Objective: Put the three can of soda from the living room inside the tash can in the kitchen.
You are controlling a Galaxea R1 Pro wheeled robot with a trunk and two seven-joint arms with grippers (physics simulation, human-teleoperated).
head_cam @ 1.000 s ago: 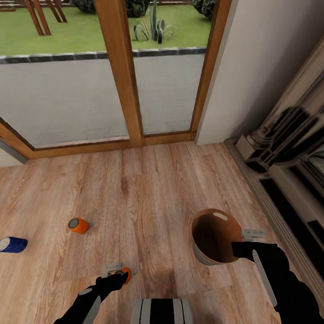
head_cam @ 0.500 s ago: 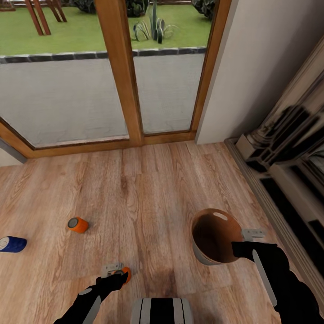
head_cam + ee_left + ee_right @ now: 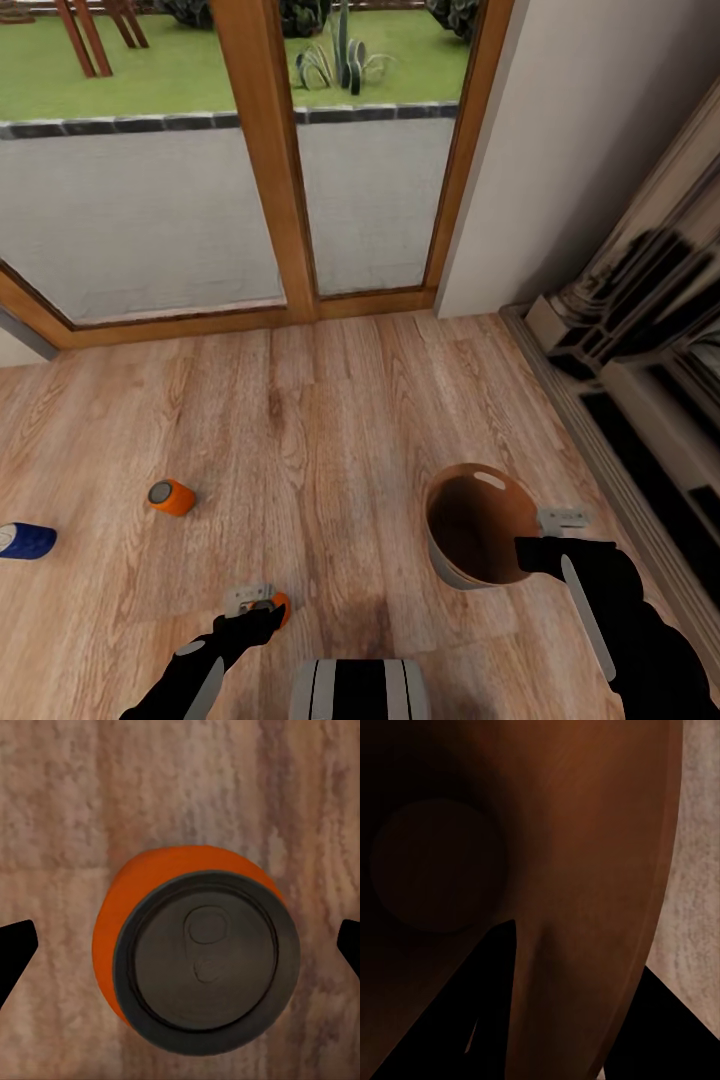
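Lying on the floor (image 3: 330,440) are three soda cans: two orange (image 3: 172,497) (image 3: 280,603), one blue (image 3: 26,540). Left gripper (image 3: 262,606) spread wide around the near can (image 3: 199,956); right gripper (image 3: 545,540) clamps the trash can (image 3: 478,525) rim.

The light wood plank floor (image 3: 330,420) has two small orange cans, one farther off and one nearer (image 3: 279,603). A dark blue can (image 3: 25,540) lies far left. A round grey bin with a brown inside (image 3: 480,537) is at the right.
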